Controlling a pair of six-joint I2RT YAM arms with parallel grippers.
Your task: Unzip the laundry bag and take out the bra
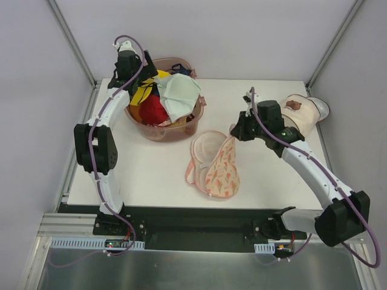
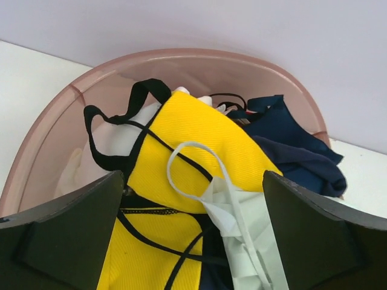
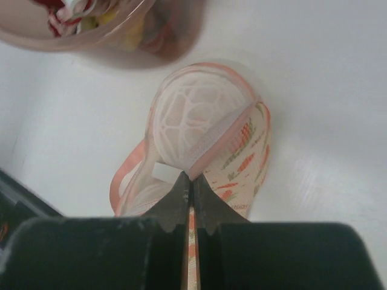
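Note:
The laundry bag [image 1: 214,163] lies open in the middle of the table, its white mesh inside showing [image 3: 187,121] beside the orange-print outer flap [image 3: 242,151]. My right gripper [image 1: 237,132] [image 3: 191,181] is shut on the bag's pink-edged rim at its far right side. The pale mint-white bra [image 1: 178,93] lies on top of the clothes in the pink basin. My left gripper [image 1: 147,67] [image 2: 193,181] is open just above the basin, with the bra's strap and fabric [image 2: 242,223] lying between and below its fingers [image 2: 66,223].
The pink basin [image 1: 181,130] at the back left holds yellow [image 2: 181,139], red [image 1: 154,109] and navy [image 2: 290,145] garments. A cream cylindrical container with a brown mark [image 1: 302,112] lies at the back right, behind my right arm.

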